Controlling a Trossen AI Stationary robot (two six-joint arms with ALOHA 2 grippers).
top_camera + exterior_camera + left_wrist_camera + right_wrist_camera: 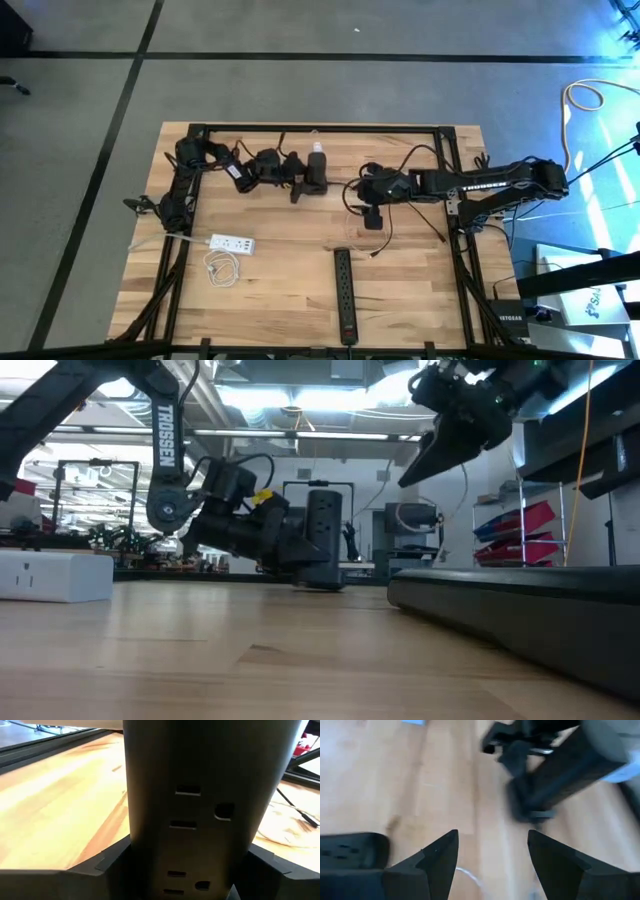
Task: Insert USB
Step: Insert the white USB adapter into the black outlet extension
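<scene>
A: Step? Left gripper (300, 180) clamped on the upright black power tower (317, 170), mid-table, far side.
B: Right gripper (492, 857) hovers just right of it, jaws apart, empty. USB cable (378, 248) lies near the black power strip (345, 290); pick it next, I judge.

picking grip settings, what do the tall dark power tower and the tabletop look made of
Tall dark power tower: likely matte moulded plastic; smooth, dull, with cleanly cut outlet slots. Left gripper holds it. Tabletop: light wood, butcher-block style, with visible plank seams and grain, and a slight sheen.
</scene>
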